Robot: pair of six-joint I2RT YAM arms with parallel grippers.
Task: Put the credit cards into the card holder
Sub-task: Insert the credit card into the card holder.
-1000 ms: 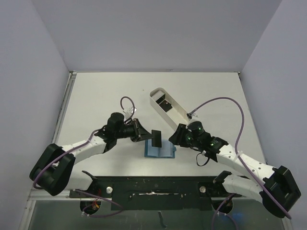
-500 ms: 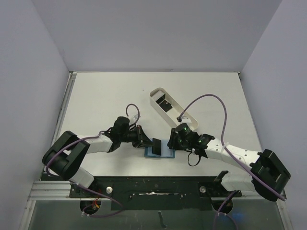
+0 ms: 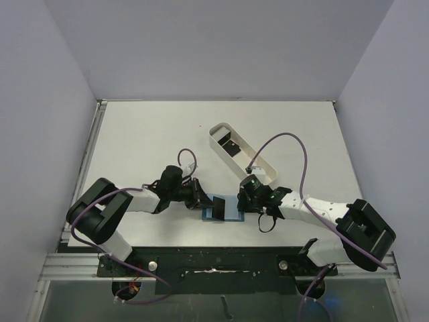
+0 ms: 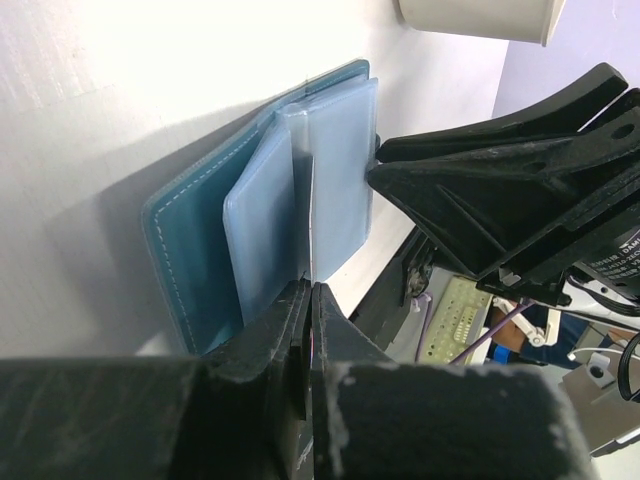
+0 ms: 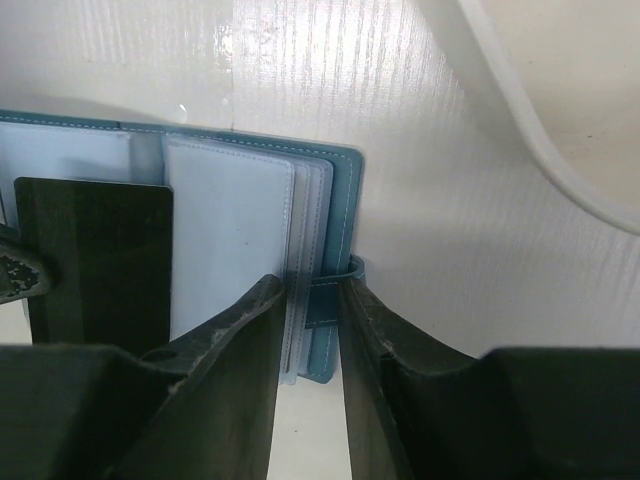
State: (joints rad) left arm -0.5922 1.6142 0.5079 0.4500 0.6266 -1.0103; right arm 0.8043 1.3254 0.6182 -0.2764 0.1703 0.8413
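The teal-blue card holder lies open near the table's front edge, its light blue pockets facing up. My left gripper is shut on a black credit card, which lies low over the holder's left pockets. In the left wrist view the card is edge-on between the shut jaws, pointing at the fanned pockets. My right gripper straddles the holder's right edge and strap, a finger touching each side. Another black credit card lies in the white tray.
A long white oval tray lies diagonally behind the holder, its rim close to the right gripper. The two grippers face each other across the holder, a few centimetres apart. The black base rail runs just in front.
Both grippers came down and inward onto the holder. The black card dropped from upright above the holder to low over its pockets. The right jaws narrowed around the holder's right edge.
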